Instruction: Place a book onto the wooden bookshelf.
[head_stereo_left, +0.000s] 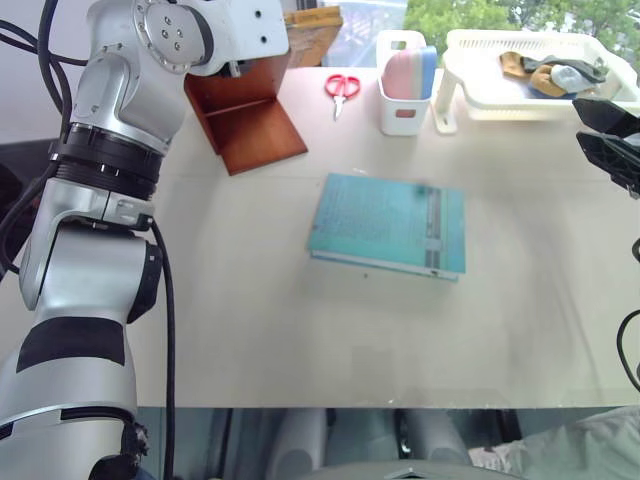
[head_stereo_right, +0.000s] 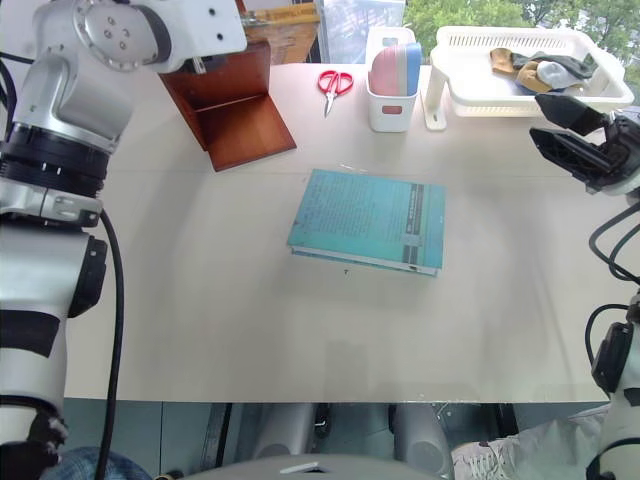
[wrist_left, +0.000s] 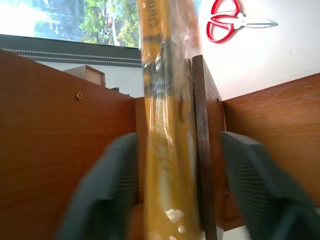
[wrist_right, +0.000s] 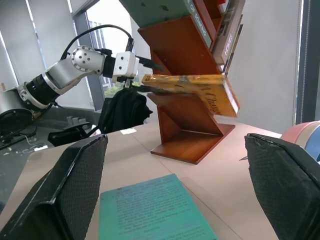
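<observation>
Head views: You see the bookshelf (head_stereo_left: 245, 120) at upper left of the frame, its base on the table (head_stereo_left: 300, 350). Your left arm reaches over it, hiding the tiers. A teal book (head_stereo_left: 390, 225) lies flat at centre. Scissors (head_stereo_left: 341, 88), a white holder (head_stereo_left: 403, 85) and a basket (head_stereo_left: 520, 70) sit along the top edge. The right gripper (head_stereo_right: 585, 145) hangs at the right edge, over the table's right side, holding nothing.

Left wrist view: The book (wrist_left: 167, 130) stands on edge in the middle of the frame, spine toward you, between the shelf's wooden panels. The left gripper (wrist_left: 175, 200) has its fingers (wrist_left: 110, 185) spread to either side of the book; you cannot tell whether the pads touch the covers.

Right wrist view: You see the book (wrist_right: 192, 90) at centre, lying on a slanted tier of the bookshelf (wrist_right: 187, 125), one end jutting out past the wood. The left gripper (wrist_right: 145, 75) sits at its far end. The right gripper's own fingers (wrist_right: 65, 190) stand wide apart, empty.

Step in hand: release; the book looks lodged on the tier and the grip looks let go.

Next move: pull your left arm straight back along the book's line, keeping the fingers spread so neither pad drags the cover. Watch the jutting end; a nudge could tip the book off.
</observation>
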